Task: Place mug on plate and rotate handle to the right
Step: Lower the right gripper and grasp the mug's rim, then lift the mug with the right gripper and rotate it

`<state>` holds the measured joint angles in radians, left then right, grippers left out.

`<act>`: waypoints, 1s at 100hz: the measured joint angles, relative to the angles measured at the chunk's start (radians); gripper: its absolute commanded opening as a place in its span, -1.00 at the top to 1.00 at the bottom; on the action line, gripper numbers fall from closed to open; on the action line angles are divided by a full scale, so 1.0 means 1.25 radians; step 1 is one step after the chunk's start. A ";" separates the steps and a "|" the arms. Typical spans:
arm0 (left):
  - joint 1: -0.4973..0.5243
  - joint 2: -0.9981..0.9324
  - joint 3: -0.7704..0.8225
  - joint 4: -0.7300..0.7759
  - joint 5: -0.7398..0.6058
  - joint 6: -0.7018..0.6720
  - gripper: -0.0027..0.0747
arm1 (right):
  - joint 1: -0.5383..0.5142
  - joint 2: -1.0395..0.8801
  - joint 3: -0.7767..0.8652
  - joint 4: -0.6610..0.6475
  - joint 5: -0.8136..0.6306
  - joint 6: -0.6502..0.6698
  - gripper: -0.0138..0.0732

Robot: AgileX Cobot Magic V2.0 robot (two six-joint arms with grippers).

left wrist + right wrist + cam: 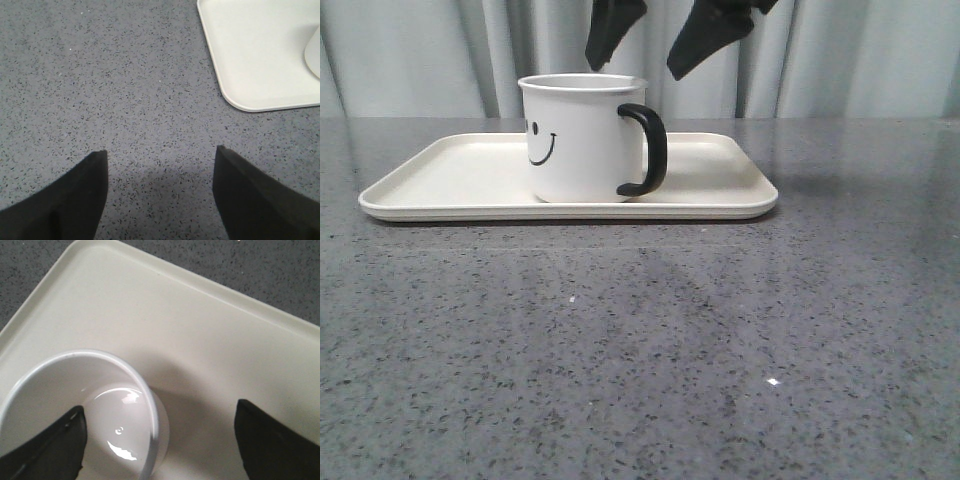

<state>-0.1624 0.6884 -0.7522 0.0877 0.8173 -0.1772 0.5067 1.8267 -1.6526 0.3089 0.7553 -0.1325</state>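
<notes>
The white mug (pixel 582 140) with a black smiley face stands upright on the cream plate (pixel 450 170), near its middle. Its black handle (pixel 650 150) points to the right. My right gripper (pixel 633 66) is open and empty just above the mug's rim, clear of it. In the right wrist view (pixel 160 407) one finger hangs over the mug's (pixel 75 385) opening and the other over the bare plate (pixel 210 340); the handle is hidden there. My left gripper (pixel 161 152) is open and empty over the table, beside a plate corner (pixel 250 55). The mug's base (pixel 314 55) shows at that view's edge.
The grey speckled table (pixel 640 350) stretches in front of and around the plate. A pale curtain (pixel 420 60) hangs behind the table's far edge. My left gripper does not show in the front view.
</notes>
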 measured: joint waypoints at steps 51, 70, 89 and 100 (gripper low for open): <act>0.000 0.000 0.000 0.000 0.000 0.000 -0.20 | 0.012 0.045 -0.001 -0.001 -0.001 0.026 -0.16; 0.000 0.000 0.000 0.000 0.000 0.000 -0.20 | 0.023 0.045 -0.001 -0.001 -0.002 0.027 0.58; 0.000 0.000 0.000 0.000 0.000 0.000 -0.20 | 0.023 0.046 -0.001 -0.004 -0.011 0.027 0.82; 0.000 0.000 0.000 0.000 0.000 0.000 -0.20 | 0.023 0.047 -0.008 -0.004 -0.002 0.025 0.82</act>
<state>-0.1624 0.6884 -0.7522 0.0877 0.8173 -0.1772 0.5356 1.8857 -1.6620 0.3038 0.7522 -0.1007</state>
